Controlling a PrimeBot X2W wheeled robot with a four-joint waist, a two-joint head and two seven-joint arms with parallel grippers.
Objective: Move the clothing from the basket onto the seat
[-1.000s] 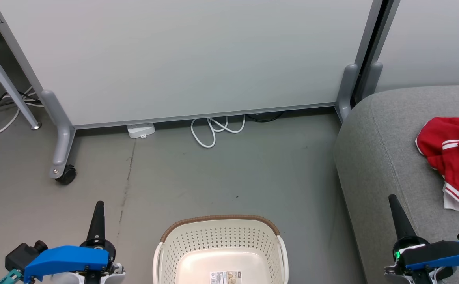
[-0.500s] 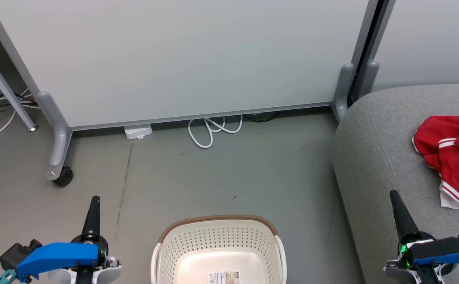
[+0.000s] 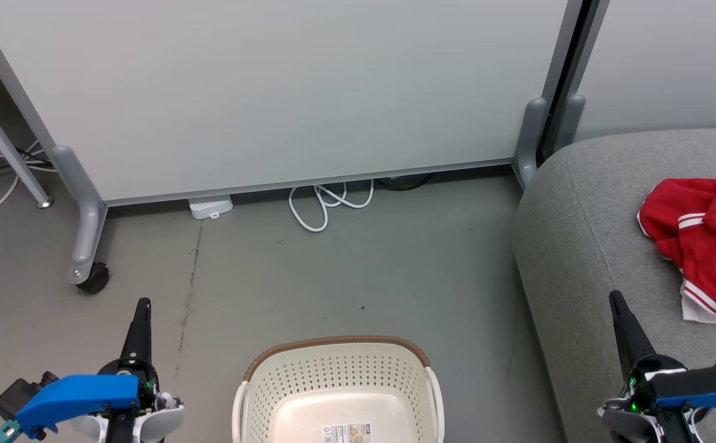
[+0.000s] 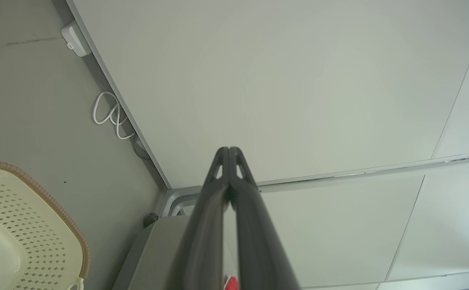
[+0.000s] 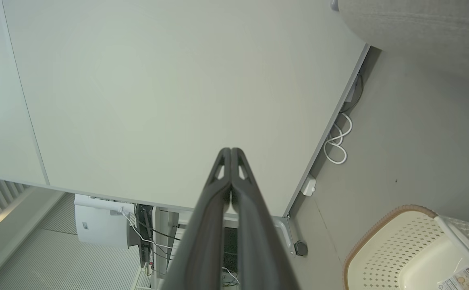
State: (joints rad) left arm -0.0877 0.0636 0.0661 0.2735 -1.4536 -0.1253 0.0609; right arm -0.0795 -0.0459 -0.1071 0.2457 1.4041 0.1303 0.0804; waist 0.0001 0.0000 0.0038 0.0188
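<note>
Heaped at the right edge of the head view: bright red clothing (image 3: pixel 708 240) with white stripes and trim, lying on the light grey upholstered seat (image 3: pixel 579 258) and partly cut off by the frame.

Standing on the grey floor (image 3: pixel 333 271) at bottom centre, well apart from the garments and just left of the seat's rounded front: cream perforated laundry basket (image 3: pixel 336 372) with a brown woven-look rim, smooth bottom bare but for a printed label (image 3: pixel 350 432).

At lower left, above the floor: left tool (image 3: pixel 143 307), dark fingers pressed together, gripping nothing. At lower right, above the seat's near part and short of the clothing: right tool (image 3: pixel 615 300), likewise closed to a point and holding nothing.

Seen from the left wrist: left tool (image 4: pixel 229 150) with tips touching against the pale partition panel (image 4: pixel 299 80), basket (image 4: pixel 37 193) at lower left. Seen from the right wrist: right tool (image 5: pixel 230 150) narrowed the same way, basket (image 5: pixel 379 241) at lower right, seat (image 5: pixel 420 32) at upper right.

Behind, across the upper head view: wheeled partition panel (image 3: pixel 284 92) on a caster (image 3: pixel 93 278), with a looped white cable (image 3: pixel 327 206) at its foot.
</note>
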